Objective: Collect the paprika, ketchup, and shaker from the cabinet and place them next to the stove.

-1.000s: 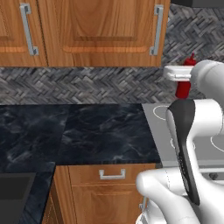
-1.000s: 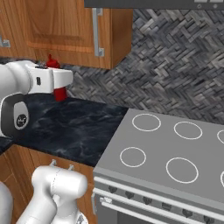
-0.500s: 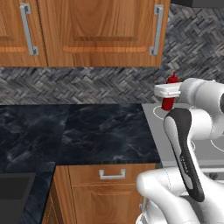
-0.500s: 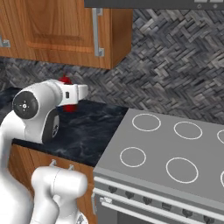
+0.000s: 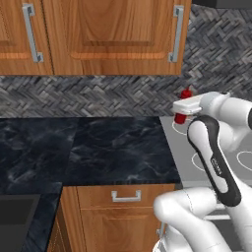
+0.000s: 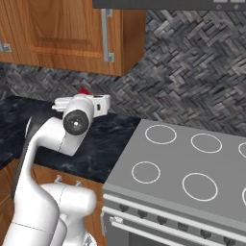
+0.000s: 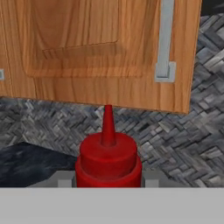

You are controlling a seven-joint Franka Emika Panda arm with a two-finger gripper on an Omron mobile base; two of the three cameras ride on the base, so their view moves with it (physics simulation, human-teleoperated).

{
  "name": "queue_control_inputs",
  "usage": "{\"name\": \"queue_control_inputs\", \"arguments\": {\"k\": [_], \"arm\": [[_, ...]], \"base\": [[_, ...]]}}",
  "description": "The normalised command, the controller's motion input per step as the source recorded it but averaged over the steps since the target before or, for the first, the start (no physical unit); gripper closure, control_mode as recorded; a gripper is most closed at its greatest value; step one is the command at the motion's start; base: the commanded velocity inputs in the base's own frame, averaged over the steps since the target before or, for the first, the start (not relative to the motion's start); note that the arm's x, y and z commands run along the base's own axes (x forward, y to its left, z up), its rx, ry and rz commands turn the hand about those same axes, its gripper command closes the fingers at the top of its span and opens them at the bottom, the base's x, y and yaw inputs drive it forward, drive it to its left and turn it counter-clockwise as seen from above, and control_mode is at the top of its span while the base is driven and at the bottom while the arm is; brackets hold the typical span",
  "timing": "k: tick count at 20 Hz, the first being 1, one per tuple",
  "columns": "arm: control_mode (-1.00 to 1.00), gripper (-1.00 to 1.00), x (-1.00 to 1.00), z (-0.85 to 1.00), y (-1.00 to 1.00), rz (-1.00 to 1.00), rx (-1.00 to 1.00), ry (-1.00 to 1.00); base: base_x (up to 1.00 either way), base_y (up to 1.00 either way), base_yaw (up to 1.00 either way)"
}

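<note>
My gripper (image 7: 108, 180) is shut on the ketchup (image 7: 108, 157), a bright-red bottle with a narrow pointed cap, held upright; grey fingertips (image 7: 64, 179) flank its body. In the left base view the ketchup (image 5: 184, 94) pokes above the white hand of my gripper (image 5: 183, 107), right at the far left corner of the stove (image 5: 183, 147), close to the backsplash. From the right, its red cap (image 6: 84, 91) shows behind the wrist, over the counter left of the stove (image 6: 173, 163). Whether the bottle touches the surface is hidden. The paprika and shaker are out of view.
Black marble counter (image 5: 108, 147) runs left of the stove, with a sink (image 5: 15, 216) at its front left. Closed wood-door cupboards with metal handles (image 5: 173, 34) hang overhead. A herringbone tile backsplash (image 6: 192, 77) closes the back. A drawer (image 5: 125, 197) sits under the counter.
The arm has swung the ketchup left and downward in the left base view, from over the stove toward its left edge. The grip on the bottle is unchanged.
</note>
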Motion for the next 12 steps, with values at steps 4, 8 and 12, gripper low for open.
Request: {"name": "queue_control_inputs", "arguments": {"k": [4, 8, 12], "arm": [[-1.00, 1.00, 0.53, -0.28, -0.04, 0.19, -0.02, 0.00], [-1.00, 1.00, 0.60, -0.38, 0.00, 0.18, -0.06, 0.02], [-1.00, 1.00, 0.53, -0.43, -0.01, 0.18, -0.02, 0.00]], "base": [[0.00, 0.00, 0.00], [0.00, 0.00, 0.00], [0.00, 0.00, 0.00]]}}
